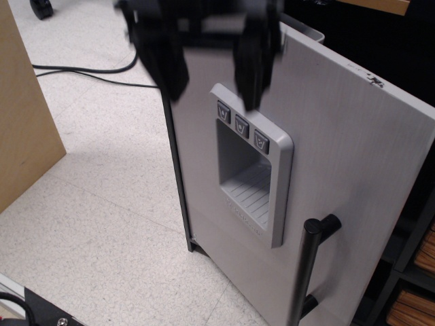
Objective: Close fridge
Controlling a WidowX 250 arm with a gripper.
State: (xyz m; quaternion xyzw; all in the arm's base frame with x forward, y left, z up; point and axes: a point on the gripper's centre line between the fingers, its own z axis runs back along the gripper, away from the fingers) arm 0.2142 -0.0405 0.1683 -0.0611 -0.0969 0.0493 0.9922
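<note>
Grey and brushed-looking, the door (340, 170) of the fridge (380, 81) is filling most of the right half of the view, facing the camera at a slant and standing out a little from the black cabinet behind it, so a dark strip of interior is showing along its top right edge. A recess (250, 170) with three small buttons (242, 125) along its top is sitting near the middle of the door, ribbed at its base. Below and to the right, a black bar handle (304, 272) is running downward, fixed to the door by a stubby post near its upper end. A grey bin rim (302, 26) is peeking over the top edge of the door.

The hand (211, 64) is hanging at the top of the frame, blurred. Its two dark fingers (166, 61) are pointing down, spread apart with a gap between them, gripping nothing; the right one is overlapping the upper left corner of the recess, though I cannot tell whether it is touching the door.

To the left, a tan wooden panel (24, 115) is standing on the speckled floor (102, 204). A black cable (81, 71) is trailing across the floor behind it. A dark piece of equipment (41, 314) is cutting into the lower left corner, and slatted brown items (414, 299) are showing at the lower right
</note>
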